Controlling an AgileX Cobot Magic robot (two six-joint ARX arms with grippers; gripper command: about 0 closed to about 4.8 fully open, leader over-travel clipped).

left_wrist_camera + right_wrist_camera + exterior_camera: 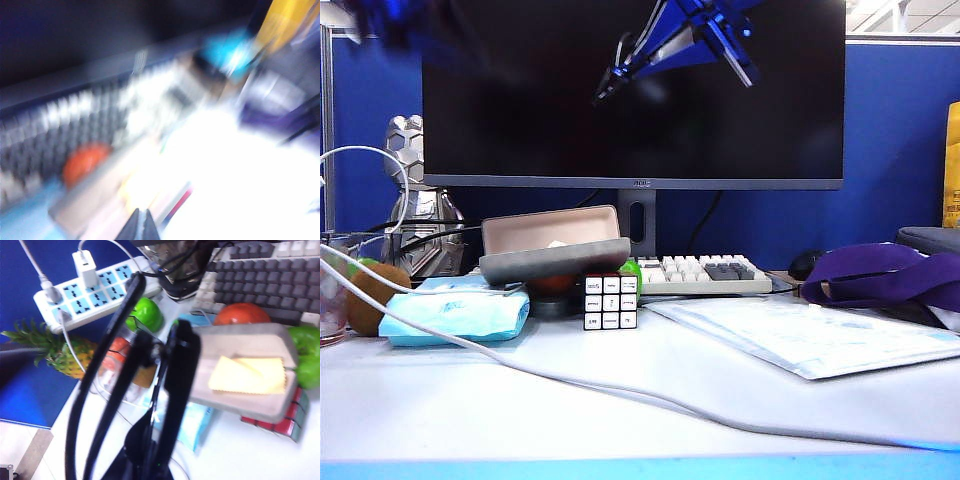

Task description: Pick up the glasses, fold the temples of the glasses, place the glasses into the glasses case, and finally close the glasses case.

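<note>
**Observer:** Where are the glasses?

**Me:** The glasses (130, 390) sit pinched in my right gripper (150, 440), high above the desk. The glasses case (555, 250) lies open on the tissue pack (455, 310).

**Observer:** Your left?

**Me:** My left gripper (141, 225) is closed, empty. I'd fold each temple gently before lowering.

The exterior camera sits low at the desk edge, facing the monitor (633, 90) across the table (620, 390). Both wrist cameras look down from above; the left one is blurred. All three catch the open glasses case (555, 245) and the keyboard (280, 280).
</note>
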